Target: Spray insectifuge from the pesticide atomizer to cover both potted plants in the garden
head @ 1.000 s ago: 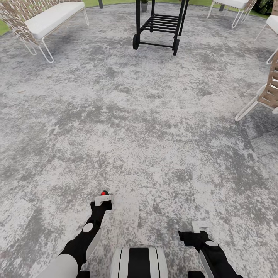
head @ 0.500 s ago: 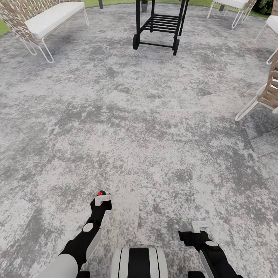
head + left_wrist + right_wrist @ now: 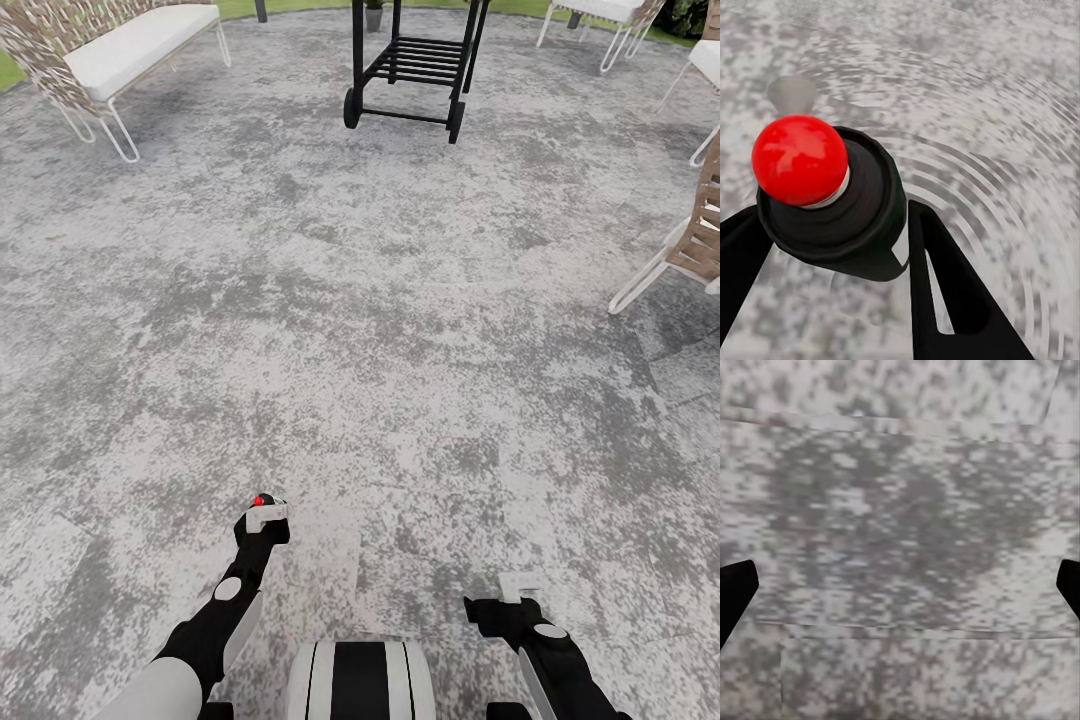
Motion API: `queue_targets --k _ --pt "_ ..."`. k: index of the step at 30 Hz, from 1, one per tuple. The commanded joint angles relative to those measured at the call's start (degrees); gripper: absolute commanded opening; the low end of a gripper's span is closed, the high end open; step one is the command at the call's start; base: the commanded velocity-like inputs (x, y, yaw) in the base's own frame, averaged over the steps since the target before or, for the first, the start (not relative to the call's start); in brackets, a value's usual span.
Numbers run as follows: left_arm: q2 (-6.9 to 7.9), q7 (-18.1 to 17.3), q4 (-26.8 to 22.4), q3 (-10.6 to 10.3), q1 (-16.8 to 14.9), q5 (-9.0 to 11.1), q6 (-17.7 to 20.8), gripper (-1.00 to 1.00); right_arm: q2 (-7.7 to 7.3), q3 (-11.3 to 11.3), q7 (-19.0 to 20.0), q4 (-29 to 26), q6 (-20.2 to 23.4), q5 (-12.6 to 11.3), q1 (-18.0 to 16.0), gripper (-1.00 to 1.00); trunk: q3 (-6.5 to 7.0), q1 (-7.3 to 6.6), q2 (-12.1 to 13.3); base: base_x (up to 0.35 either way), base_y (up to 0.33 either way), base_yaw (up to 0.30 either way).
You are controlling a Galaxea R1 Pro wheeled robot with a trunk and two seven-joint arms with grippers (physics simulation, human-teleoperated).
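Note:
The pesticide atomizer (image 3: 259,501) is a small black bottle with a red dot on top, held low over the mottled grey paved patch (image 3: 380,300). My left gripper (image 3: 265,517) is shut on it. In the left wrist view the atomizer (image 3: 847,217) sits between the two black fingers (image 3: 945,300) of the left gripper (image 3: 832,259), red ball uppermost. My right gripper (image 3: 515,592) hangs open over bare paving, and the right wrist view shows the right gripper (image 3: 900,589) with its tips far apart. One potted plant (image 3: 374,14), a small grey pot with green on top, stands far off behind the cart.
A black wheeled cart (image 3: 415,70) stands straight ahead at the far edge of the paving. A white-cushioned bench (image 3: 120,50) is at the far left. White-framed chairs (image 3: 600,15) and a wooden slatted chair (image 3: 695,235) line the right side.
The red-topped atomizer in my left gripper has shifted slightly to the left. My right gripper has shifted a touch to the right. The camera view is the same.

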Motion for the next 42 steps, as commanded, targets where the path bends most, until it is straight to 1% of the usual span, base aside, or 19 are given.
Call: queue_targets --k 1,42 --pt "0.07 0.6 0.1 -0.4 0.0 0.7 -0.2 -1.00 -0.01 0.0 0.0 -0.1 0.3 0.1 0.0 1.00 -0.03 0.00 0.0 0.000 0.000 0.000" --pt "0.07 0.5 0.0 -0.5 0.0 0.7 -0.3 -1.00 -0.01 0.0 0.0 0.1 0.3 0.0 0.0 1.00 -0.03 0.00 0.0 0.000 0.000 0.000"
